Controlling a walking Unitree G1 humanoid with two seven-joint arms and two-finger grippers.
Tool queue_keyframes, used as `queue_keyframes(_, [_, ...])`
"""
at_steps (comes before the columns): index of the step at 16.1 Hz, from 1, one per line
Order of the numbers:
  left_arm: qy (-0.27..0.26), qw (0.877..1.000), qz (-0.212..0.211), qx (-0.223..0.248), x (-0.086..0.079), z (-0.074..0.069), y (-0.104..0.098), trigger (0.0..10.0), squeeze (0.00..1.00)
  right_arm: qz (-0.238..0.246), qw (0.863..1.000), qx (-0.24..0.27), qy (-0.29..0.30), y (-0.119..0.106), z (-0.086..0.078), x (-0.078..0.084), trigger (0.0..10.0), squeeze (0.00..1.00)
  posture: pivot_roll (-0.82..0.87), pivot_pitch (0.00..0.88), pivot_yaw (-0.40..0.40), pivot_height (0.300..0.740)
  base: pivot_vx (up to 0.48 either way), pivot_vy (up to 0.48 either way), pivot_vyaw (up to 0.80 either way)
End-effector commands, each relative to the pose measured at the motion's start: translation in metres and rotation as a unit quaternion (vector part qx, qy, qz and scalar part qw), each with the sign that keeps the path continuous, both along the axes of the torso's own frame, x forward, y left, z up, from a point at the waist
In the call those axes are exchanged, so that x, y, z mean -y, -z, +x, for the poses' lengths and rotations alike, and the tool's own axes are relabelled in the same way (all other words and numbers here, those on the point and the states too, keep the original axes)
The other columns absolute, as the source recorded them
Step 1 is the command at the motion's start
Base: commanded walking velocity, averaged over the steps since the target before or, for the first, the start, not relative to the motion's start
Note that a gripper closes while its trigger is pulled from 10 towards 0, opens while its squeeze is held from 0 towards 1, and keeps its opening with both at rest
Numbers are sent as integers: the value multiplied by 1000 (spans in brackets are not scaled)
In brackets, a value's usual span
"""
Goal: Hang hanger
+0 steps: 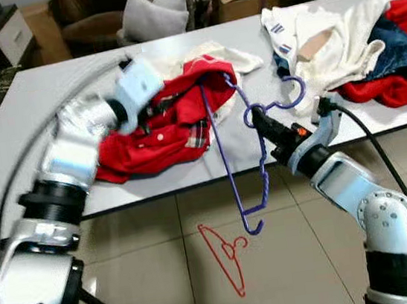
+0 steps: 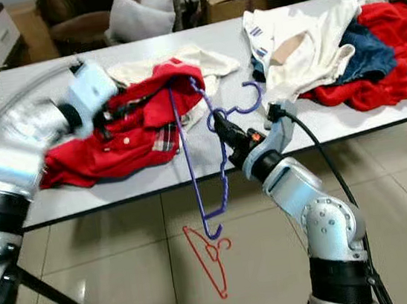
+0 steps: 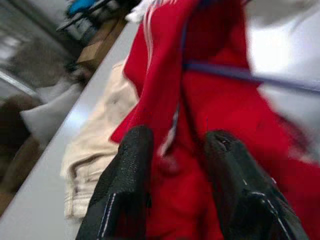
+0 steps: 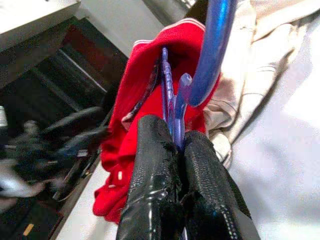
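Purple plastic is what the robot has hold of: a purple hanger (image 1: pixel 228 156) that hangs off the front edge of the white table (image 1: pixel 28 130), with its bottom end dangling over the tiled floor (image 1: pixel 165 262). The right gripper (image 1: pixel 257 119) has its two black fingers pressed tight together on the hanger, just under the curly hook. One end of the hanger is poked up into a red shirt (image 1: pixel 162 124) that lies bunched on the table. The left gripper (image 3: pixel 170 165) is just above that red shirt. Its fingers are a little apart with nothing between them, so it is not pinching the cloth. The left arm looks blurry, so I think it is moving. A red hanger (image 1: pixel 225 258) lies on the floor in front of the table. A pile of clothes (image 1: pixel 354 42) sits at the right end of the table, well apart from the shirt. Lots could go wrong. The shirt is only on one end of the hanger, so a pull could make it slide right off. The purple hanger is thin and held at one spot, so it could twist or slip out and fall down by the red one.
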State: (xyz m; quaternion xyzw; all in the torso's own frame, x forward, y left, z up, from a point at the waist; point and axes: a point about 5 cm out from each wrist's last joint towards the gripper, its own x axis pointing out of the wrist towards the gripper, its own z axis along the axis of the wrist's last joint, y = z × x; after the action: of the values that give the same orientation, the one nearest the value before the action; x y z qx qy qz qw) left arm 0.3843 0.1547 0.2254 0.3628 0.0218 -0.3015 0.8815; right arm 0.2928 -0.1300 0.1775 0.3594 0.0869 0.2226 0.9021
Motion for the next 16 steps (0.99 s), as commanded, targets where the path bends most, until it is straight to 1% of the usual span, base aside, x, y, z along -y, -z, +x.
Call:
queue_keyframes(1, [-16, 999, 18, 30, 0, 5, 3, 10000, 0, 6, 1000, 8, -13, -3, -1, -2, 0, 0, -239, 0, 92, 710, 0, 0, 0])
queue_keyframes(2, [-23, 999, 21, 42, 0, 7, 4, 10000, 0, 6, 1000, 9, -15, -3, -2, -3, 0, 0, -244, 0, 97, 710, 0, 0, 0])
queue_keyframes(3, [-24, 998, -9, 53, 0, 11, 0, 10000, 0, 8, 1000, 13, -17, -5, -2, -3, 0, 0, -250, 0, 101, 710, 0, 0, 0])
queue_keyframes(4, [-21, 998, -36, 46, 1, 12, -2, 10000, 0, 10, 1000, 15, -18, -5, -3, -3, 0, 0, -253, 0, 102, 710, 0, 0, 0])
queue_keyframes(5, [-24, 998, -49, 42, 1, 14, -2, 10000, 0, 11, 1000, 17, -20, -6, -3, -3, 0, 0, -253, 0, 102, 710, 0, 0, 0])
queue_keyframes(6, [-26, 997, -65, 21, -2, 17, 3, 10000, 0, 12, 999, 19, -23, -7, -4, -4, 0, 0, -257, 0, 103, 710, 0, 0, 0])
queue_keyframes(7, [-35, 998, -48, 20, -5, 19, 8, 10000, 0, 14, 999, 21, -25, -7, -5, -4, 0, 0, -257, 0, 103, 710, 0, 0, 0])
queue_keyframes(9, [-50, 998, -40, 19, -10, 22, 11, 10000, 0, 15, 999, 24, -30, -8, -5, -5, 0, 0, -257, 0, 101, 710, 0, 0, 0])
queue_keyframes(11, [-61, 997, -51, 3, -13, 24, 13, 10000, 0, 17, 999, 27, -36, -10, -5, -5, 0, 0, -257, 0, 96, 710, 0, 0, 0])
queue_keyframes(13, [-65, 996, -56, 0, -13, 25, 13, 10000, 0, 18, 999, 30, -41, -11, -5, -6, 0, 0, -257, 0, 94, 710, 0, 0, 0])
queue_keyframes(14, [-84, 994, -61, 15, -14, 27, 8, 10000, 0, 22, 998, 38, -48, -14, -6, -7, 0, 0, -257, 0, 94, 710, 0, 0, 0])
queue_keyframes(16, [-96, 992, -85, 16, -14, 29, 5, 10000, 0, 27, 997, 49, -61, -17, -9, -9, 0, 0, -257, 0, 94, 710, 0, 0, 0])
